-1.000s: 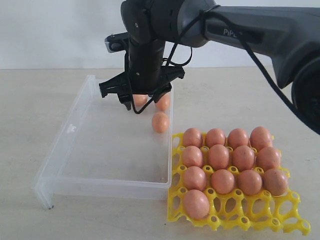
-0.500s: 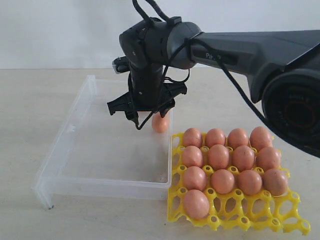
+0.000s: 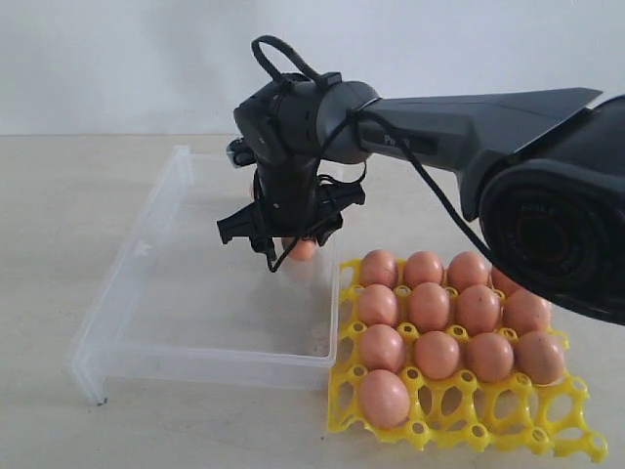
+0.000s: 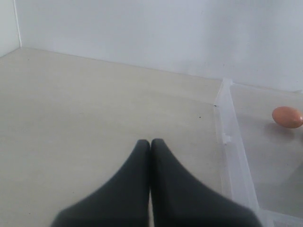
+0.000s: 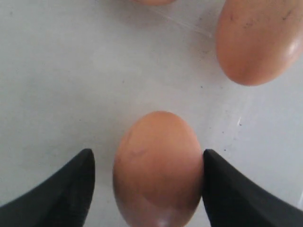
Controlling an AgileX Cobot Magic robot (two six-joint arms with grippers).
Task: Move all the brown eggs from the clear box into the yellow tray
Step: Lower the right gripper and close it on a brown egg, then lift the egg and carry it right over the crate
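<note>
Item: my right gripper point(image 5: 147, 158), jaws apart, straddling one pinkish-brown oval egg point(image 5: 158, 170) in the shallow clear plastic box point(image 3: 137, 283), two o'clock corner. My left gripper point(image 4: 150, 144): closed, empty. Risk: an off-centre squeeze may roll it into the neighbouring egg point(image 5: 258, 40), short of the yellow lattice tray point(image 3: 459, 415) at four o'clock.

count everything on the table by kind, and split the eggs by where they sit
eggs in tray: 13
eggs in box: 3
tray: 1
box: 1
total: 18
</note>
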